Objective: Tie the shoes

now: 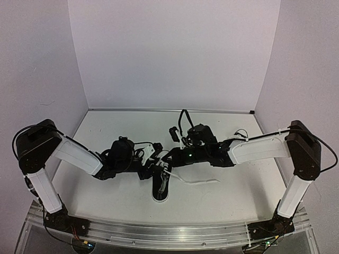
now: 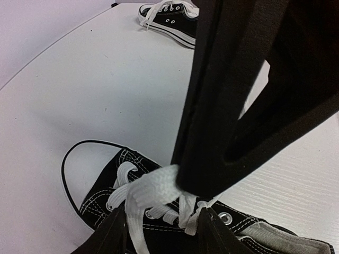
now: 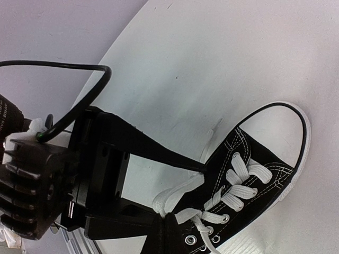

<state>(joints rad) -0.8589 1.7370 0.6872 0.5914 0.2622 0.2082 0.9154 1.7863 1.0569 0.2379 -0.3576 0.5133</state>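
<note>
One black sneaker [image 1: 160, 189] with a white sole lies at the table's front middle, toe toward the near edge. It also shows in the left wrist view [image 2: 100, 185] and the right wrist view [image 3: 265, 169]. My right gripper [image 1: 167, 161] is shut on a loop of its white lace [image 3: 183, 191], pinched at the tips [image 3: 172, 218]. My left gripper [image 1: 153, 170] is open, and its fingers [image 2: 106, 235] straddle the laces over the eyelets. The pinched lace [image 2: 151, 185] hangs from the right gripper's black fingers [image 2: 212, 132]. A second sneaker [image 2: 169, 18] lies farther off.
A loose end of white lace [image 1: 204, 182] trails across the table to the right of the shoe. White walls stand close on three sides. Both arms meet over the shoe. An aluminium rail [image 1: 169, 233] runs along the near edge.
</note>
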